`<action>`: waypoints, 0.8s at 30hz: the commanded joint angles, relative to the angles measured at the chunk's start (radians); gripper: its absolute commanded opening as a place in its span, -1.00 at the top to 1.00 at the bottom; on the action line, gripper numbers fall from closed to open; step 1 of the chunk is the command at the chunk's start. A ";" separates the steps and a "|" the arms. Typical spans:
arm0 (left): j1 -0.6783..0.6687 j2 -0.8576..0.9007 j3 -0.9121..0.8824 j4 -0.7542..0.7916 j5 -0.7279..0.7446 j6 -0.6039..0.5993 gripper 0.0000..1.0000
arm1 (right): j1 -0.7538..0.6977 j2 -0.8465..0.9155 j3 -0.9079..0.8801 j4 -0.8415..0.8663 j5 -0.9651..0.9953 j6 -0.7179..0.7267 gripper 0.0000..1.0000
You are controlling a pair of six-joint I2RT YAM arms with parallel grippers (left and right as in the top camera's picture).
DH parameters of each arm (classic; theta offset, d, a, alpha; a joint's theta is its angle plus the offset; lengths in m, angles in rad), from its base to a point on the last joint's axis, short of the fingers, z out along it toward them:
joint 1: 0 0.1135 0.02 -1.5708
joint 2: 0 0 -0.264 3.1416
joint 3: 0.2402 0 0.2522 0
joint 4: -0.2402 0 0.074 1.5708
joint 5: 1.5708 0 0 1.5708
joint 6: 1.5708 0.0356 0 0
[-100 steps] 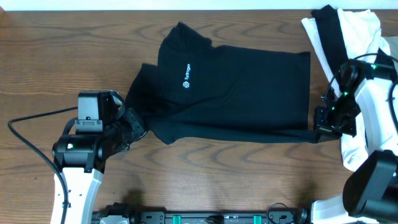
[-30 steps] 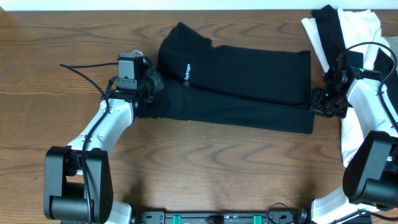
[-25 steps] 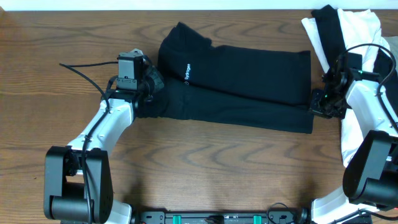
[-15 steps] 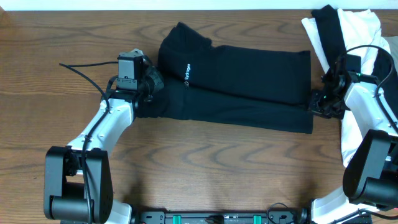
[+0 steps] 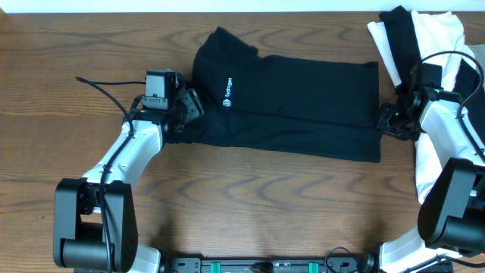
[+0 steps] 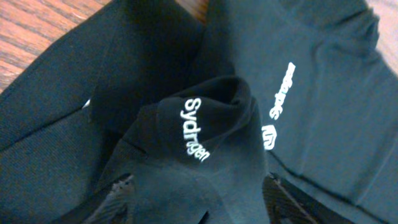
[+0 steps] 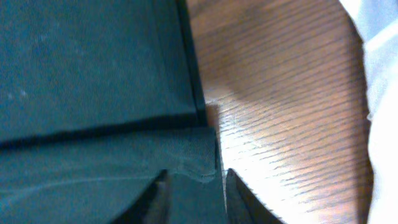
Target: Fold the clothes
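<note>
- Clothes: a black garment [image 5: 303,106] lies folded lengthwise across the back half of the tabletop [image 5: 227,212], its long edges doubled over.
- Left gripper [image 6: 196,186]: jaws spread wide over bunched fabric, letting the fold settle.
- Right gripper [image 7: 196,183]: jaws narrowly parted around the hem corner, seemingly not pinching.

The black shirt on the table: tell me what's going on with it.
Two robot arms are folding the black shirt, which lies partly folded on the wooden table. The left gripper sits at the collar end, jaws open over bunched fabric. The right gripper is at the hem corner, jaws slightly apart around it. More black and white garments are piled at the far right.
</note>
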 commanded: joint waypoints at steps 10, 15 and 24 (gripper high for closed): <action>-0.002 0.018 -0.016 -0.066 -0.058 0.094 0.14 | 0.027 0.009 -0.005 -0.035 -0.060 -0.014 0.83; -0.002 0.079 -0.016 -0.057 -0.058 0.117 0.14 | 0.072 0.020 -0.005 -0.029 -0.054 -0.032 0.83; -0.002 0.201 -0.016 -0.076 -0.058 0.133 0.14 | 0.095 0.144 -0.005 -0.041 -0.050 -0.034 0.84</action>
